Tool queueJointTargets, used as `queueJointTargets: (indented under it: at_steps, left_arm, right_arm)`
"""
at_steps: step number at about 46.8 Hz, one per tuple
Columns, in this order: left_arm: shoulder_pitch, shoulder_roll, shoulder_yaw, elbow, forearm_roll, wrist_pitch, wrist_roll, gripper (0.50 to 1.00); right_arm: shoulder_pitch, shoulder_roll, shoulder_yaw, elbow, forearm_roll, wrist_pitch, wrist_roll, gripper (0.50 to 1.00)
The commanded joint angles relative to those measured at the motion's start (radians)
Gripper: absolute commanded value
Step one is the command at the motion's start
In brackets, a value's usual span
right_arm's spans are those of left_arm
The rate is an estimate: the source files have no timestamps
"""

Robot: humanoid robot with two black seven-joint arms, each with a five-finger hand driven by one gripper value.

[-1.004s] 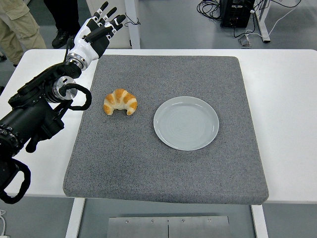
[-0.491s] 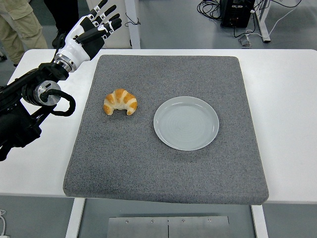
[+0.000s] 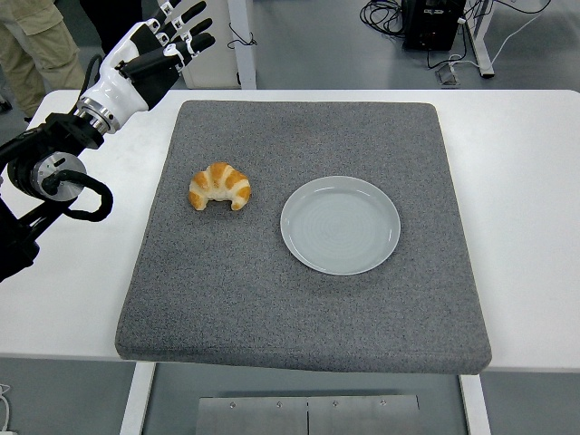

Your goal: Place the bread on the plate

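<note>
A golden croissant [image 3: 220, 186] lies on the grey mat [image 3: 308, 299], left of centre. A pale grey plate [image 3: 341, 225] sits bare on the mat, to the croissant's right. My left hand [image 3: 154, 50] hovers at the top left, above the table's far left corner and well away from the croissant. Its white and black fingers are spread and hold nothing. The black left arm [image 3: 45, 172] runs in from the left edge. My right arm is out of sight.
The mat covers most of the white table [image 3: 526, 181]. People's legs [image 3: 36, 45] stand beyond the table's far left corner. A table leg [image 3: 243, 41] and cables on the floor show behind the far edge.
My left hand has risen and drawn back towards the upper left, away from the mat. The forearm has pulled out towards the left edge. Croissant and plate have not moved.
</note>
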Motion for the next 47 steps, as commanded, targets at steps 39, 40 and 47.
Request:
queueJointTargets:
  at_steps: [39, 40, 47]
  left_arm:
    - [0.015, 0.178, 0.185, -0.254, 0.636, 0.328, 0.014, 0.975]
    - [0.015, 0.183, 0.193, -0.26, 0.655, 0.339, 0.019, 0.975]
    - [0.015, 0.209, 0.225, -0.274, 0.748, 0.368, 0.088, 0.975]
  right_arm:
    - [0.0, 0.0, 0.0, 0.0, 0.0, 0.0, 0.0, 1.0]
    - [0.0, 0.0, 0.0, 0.0, 0.0, 0.0, 0.0, 1.0]
    - [0.0, 0.0, 0.0, 0.0, 0.0, 0.0, 0.0, 1.0]
